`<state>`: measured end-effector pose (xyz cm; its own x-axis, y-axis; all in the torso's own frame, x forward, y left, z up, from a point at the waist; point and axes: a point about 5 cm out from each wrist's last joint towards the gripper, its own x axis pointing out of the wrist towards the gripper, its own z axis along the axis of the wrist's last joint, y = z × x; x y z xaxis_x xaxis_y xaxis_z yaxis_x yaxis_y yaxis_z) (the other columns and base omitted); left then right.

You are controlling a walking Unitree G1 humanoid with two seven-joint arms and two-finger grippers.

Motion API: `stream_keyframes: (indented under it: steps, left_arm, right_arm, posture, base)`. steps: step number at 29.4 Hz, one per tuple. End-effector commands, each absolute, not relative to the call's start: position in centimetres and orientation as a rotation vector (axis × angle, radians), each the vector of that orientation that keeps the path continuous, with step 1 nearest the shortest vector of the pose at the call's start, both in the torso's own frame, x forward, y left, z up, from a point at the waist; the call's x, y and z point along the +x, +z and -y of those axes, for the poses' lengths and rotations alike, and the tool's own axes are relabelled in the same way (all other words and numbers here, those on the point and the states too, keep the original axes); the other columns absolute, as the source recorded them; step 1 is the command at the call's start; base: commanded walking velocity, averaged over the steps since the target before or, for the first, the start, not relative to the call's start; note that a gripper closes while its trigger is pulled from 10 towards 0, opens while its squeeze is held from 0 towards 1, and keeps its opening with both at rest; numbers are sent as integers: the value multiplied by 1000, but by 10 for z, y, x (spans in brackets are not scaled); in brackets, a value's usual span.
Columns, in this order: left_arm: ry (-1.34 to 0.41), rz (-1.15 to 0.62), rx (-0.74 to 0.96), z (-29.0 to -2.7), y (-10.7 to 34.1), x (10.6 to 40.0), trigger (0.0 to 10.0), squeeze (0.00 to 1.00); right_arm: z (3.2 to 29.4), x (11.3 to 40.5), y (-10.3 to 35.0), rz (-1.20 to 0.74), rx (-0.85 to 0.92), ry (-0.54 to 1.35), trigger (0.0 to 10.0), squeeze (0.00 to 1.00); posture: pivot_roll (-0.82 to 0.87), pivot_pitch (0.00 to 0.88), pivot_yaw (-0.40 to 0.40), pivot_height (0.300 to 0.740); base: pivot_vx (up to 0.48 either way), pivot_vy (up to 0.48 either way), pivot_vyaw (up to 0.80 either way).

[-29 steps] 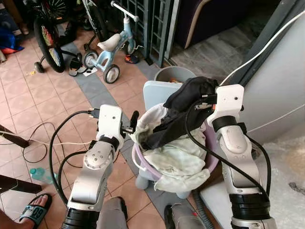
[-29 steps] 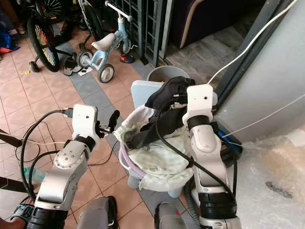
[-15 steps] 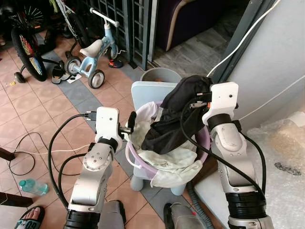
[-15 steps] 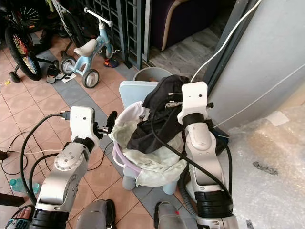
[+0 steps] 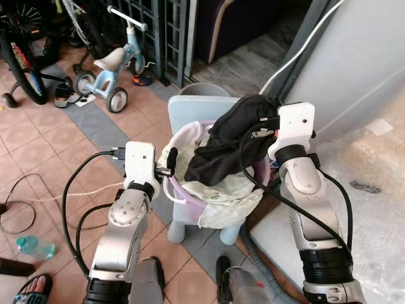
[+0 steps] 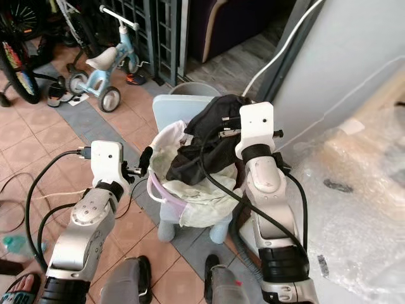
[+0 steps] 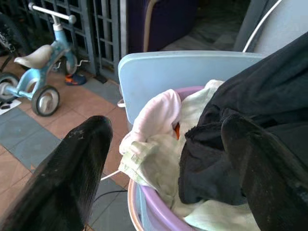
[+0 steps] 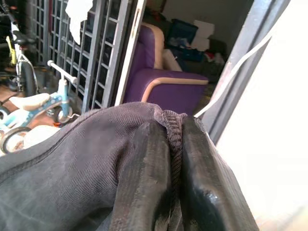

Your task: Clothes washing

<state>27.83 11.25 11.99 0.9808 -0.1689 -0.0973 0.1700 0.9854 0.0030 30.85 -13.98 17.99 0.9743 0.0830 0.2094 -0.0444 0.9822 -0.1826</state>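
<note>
A purple basin heaped with pale laundry sits on a light blue chair at the centre of the head view. The right gripper is pinched tight on a black garment, lifted above the basin with its lower end on the heap. The left gripper hangs with fingers spread wide at the basin's left rim, holding nothing. A grey bucket stands behind the chair. At upper left, a blue tricycle and a bicycle stand by a metal gate. The floor is tiled, with cables and a bottle at lower left. A grey wall and bubble wrap fill the right
</note>
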Motion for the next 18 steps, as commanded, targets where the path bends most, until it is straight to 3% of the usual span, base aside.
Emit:
stream_keyframes:
  steps: [1, 8, 18]
  left_arm:
    - [-162, -114, 14, -112, 115, 275, 10000, 0]
    - [-159, -106, -4, -112, 116, 275, 10000, 0]
    - [-158, -69, -93, -119, 122, 278, 10000, 0]
  right_arm:
    - [140, 310, 183, 232, -180, 63, 10000, 0]
    - [139, 312, 186, 249, -211, 54, 10000, 0]
    - [170, 337, 231, 391, -325, -57, 10000, 0]
  posture:
    - [10, 92, -48, 740]
    - [8, 93, -52, 740]
    - [3, 89, -59, 740]
  base:
    - [-296, 0, -488]
    - [0, 0, -579]
    - [25, 0, -782]
